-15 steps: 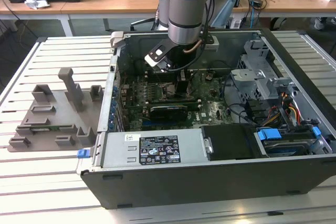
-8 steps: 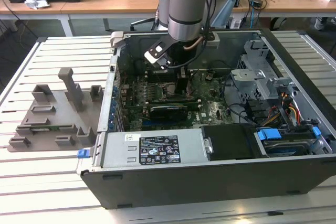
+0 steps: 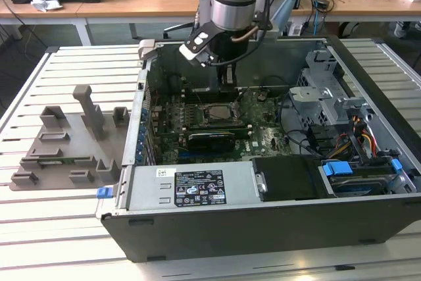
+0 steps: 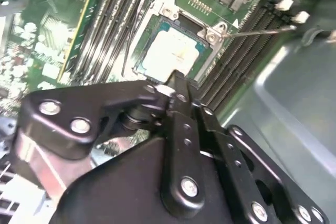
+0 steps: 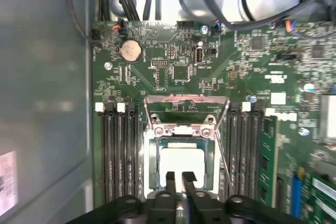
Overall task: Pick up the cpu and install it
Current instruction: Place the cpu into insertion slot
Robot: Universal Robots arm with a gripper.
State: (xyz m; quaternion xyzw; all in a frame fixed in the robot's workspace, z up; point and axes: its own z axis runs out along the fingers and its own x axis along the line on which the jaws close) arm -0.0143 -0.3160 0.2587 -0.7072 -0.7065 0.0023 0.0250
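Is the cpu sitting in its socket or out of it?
In: the cpu lies flat within the socket frame in the first wrist view.

Black gripper (image 4: pixel 176 81) looms in foreground, tip over near edge of cpu (image 4: pixel 170 51); contact unclear. Cpu lies flat inside metal socket frame (image 4: pixel 211 36), silvery top showing, thin dark rim around it. Long black memory slots (image 4: pixel 102 30) run on both sides of socket, on green motherboard (image 4: pixel 31 51). Thin wire lever (image 4: pixel 262 31) crosses far slots. Grey case wall (image 4: pixel 299 93) beyond.
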